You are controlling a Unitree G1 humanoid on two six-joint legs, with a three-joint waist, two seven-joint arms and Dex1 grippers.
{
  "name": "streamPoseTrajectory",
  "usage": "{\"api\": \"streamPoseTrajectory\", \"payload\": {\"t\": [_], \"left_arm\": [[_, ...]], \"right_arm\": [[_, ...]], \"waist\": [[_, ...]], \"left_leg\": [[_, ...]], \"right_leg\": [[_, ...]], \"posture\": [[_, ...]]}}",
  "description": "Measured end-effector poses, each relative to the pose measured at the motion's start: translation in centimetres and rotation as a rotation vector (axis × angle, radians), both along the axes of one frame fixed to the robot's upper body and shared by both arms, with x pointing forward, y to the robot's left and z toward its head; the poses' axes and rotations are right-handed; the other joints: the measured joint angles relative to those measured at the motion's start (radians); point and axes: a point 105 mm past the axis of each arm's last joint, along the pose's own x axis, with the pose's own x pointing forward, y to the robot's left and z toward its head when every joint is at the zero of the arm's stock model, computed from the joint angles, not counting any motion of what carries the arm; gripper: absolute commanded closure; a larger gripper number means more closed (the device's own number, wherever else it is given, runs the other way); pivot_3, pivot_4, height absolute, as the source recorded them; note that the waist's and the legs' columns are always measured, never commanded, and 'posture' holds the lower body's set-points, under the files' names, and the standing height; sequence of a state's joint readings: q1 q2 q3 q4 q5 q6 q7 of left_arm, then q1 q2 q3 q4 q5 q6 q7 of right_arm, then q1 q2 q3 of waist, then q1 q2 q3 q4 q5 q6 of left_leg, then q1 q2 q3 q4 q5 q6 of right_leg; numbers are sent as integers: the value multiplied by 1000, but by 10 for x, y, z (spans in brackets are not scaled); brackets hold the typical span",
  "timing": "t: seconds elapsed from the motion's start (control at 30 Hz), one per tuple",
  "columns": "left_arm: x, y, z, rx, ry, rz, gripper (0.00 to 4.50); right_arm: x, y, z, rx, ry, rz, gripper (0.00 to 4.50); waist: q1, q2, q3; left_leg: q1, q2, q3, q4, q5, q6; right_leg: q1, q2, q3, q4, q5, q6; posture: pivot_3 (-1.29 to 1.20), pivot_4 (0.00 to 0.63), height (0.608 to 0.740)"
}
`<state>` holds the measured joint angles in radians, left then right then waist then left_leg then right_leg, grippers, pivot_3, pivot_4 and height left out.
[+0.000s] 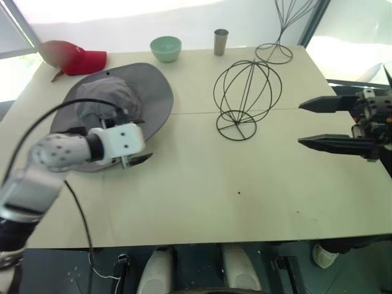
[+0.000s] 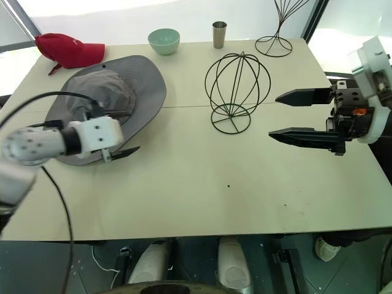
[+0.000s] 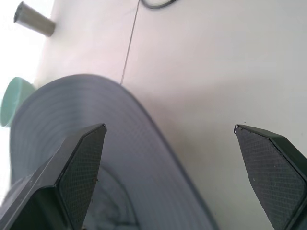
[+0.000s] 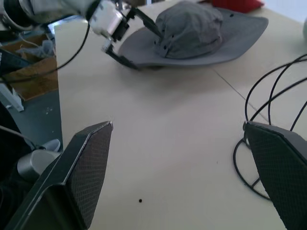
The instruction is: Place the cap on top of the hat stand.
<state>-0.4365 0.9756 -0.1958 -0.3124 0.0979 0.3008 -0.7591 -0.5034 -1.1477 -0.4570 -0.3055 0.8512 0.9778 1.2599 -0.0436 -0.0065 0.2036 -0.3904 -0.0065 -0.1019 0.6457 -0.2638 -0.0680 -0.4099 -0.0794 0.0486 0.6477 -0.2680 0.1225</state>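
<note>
Spread wide, the left gripper (image 2: 119, 133) is hovering at the near edge of the grey sun hat (image 2: 116, 92), one finger over the brim near the crown, the other just off the brim's rim above the table (image 2: 202, 196); it is holding nothing. Across the table, the right gripper (image 2: 288, 116) is also standing fully open and empty, pointing toward the globe-shaped wire hat stand (image 2: 237, 92), which is standing upright near the table's middle, well apart from the hat. The hat is lying flat, crown up, on the robot's left side of the table. Behind it, a red baseball cap (image 2: 67, 50), a pale green bowl (image 2: 164, 40), a metal cup (image 2: 219, 33) and a taller wire stand (image 2: 275, 37) are sitting along the far edge.

The likely trouble: the brim is floppy, so a pinch on its thin edge may slip or let the hat droop and fold when lifted. A sagging brim could then snag the light wire globe and tip or push it.
</note>
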Motion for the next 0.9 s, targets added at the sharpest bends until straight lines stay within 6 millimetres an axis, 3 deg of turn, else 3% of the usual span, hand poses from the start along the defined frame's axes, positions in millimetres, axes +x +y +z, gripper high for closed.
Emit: {"api": "streamPoseTrajectory", "payload": {"t": [0.17,0.4,0.73,0.83,0.9], "left_arm": [[19,-15,-24,16,-34,29,0],[36,-29,-40,48,-93,74,0],[51,16,-45,94,-111,390,0],[52,17,-47,74,-96,417,913],[52,16,-48,65,-94,419,1868]], "right_arm": [[-9,2,1,19,-3,-30,38],[-17,6,9,51,-35,-48,38],[-15,5,6,50,-36,-77,38],[-14,6,6,48,-46,-72,0],[-13,7,5,46,-44,-67,0]], "waist": [[8,-1,0],[10,-1,0],[10,-1,0],[13,-1,0],[14,-1,0]], "left_leg": [[-1,0,0,1,0,0],[-1,0,-1,2,0,0],[-1,0,-1,2,0,0],[-1,0,-1,2,0,0],[-1,0,-1,2,0,0]], "right_leg": [[0,0,0,0,0,1],[1,0,0,0,1,1],[1,0,0,0,1,1],[1,0,0,0,1,1],[1,0,0,0,1,1]], "posture": [[0,150,740],[0,150,740],[0,150,740],[0,150,740],[0,150,740]]}}
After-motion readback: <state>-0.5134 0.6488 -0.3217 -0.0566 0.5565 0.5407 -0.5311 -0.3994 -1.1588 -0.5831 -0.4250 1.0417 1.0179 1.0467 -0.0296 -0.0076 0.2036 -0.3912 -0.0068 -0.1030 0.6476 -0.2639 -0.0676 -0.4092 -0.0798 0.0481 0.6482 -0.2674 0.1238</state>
